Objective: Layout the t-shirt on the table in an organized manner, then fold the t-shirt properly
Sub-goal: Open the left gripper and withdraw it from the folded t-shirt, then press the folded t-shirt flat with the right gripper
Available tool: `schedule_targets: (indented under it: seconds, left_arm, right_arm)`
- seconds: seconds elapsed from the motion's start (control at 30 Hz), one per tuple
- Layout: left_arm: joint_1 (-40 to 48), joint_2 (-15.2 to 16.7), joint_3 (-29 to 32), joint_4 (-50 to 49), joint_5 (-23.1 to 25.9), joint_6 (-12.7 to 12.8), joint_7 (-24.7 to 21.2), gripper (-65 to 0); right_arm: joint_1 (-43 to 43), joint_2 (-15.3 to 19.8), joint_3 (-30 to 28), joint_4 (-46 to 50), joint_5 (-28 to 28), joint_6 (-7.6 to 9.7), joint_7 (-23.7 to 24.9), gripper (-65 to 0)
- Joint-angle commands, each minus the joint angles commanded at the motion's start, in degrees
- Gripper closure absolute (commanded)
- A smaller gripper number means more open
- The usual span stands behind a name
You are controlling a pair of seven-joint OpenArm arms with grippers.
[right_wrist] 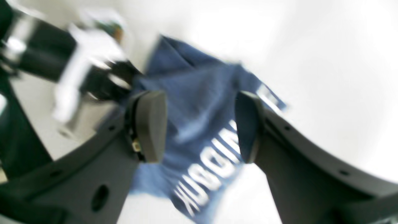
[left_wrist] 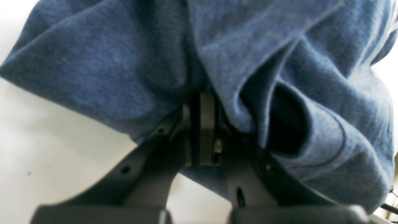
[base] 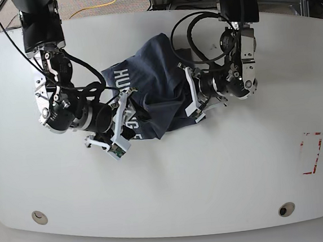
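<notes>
The dark navy t-shirt lies crumpled in a heap on the white table, with part of its white lettering showing at its left side. My left gripper is at the heap's right edge, shut on a bunched fold of the t-shirt; in the left wrist view the left gripper has its jaws close together with cloth draped over them. My right gripper hangs open over the lettered part of the t-shirt, nothing between its fingers. In the base view my right gripper is at the heap's left edge.
A red tape rectangle marks the table at the right. Two small round holes sit near the front edge. Black cables loop from both arms over the shirt's far side. A yellow cable lies on the floor beyond the table.
</notes>
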State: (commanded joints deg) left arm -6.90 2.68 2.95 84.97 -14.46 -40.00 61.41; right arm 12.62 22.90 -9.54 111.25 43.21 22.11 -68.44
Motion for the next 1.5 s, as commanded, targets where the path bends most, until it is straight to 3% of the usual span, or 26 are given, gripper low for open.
schedule_targets:
  seconds: [0.2,0.6,0.87,1.23,1.5]
  left_arm:
    - [-1.58,0.0,-0.09,0.35,-2.46,0.0,0.0,-2.2]
    - [-3.78,-0.7,-4.13,2.29,-14.51,0.0,0.35,-2.2]
    - [-4.4,-5.71,-10.46,7.03,-18.9,0.0,2.2,-2.2]
    - [-3.96,-15.56,-19.69,7.56,-24.0,0.0,3.6,-2.2]
    - [0.09,-19.87,-23.38,7.56,-29.19,0.0,3.6,-2.2]
  right_arm:
    - [-2.9,1.41,-0.26,0.0,0.0,0.09,0.0,-33.6]
    - [-5.27,0.09,-0.97,-1.05,0.0,0.09,0.0,-33.6]
    - [-3.16,-0.26,-4.66,-6.95,-0.09,0.09,0.35,-33.5]
    - [-0.18,-0.44,-11.96,-14.07,-0.09,0.09,5.98,-33.5]
    - [4.75,-6.59,-14.51,-14.95,-0.09,-0.35,7.3,-33.5]
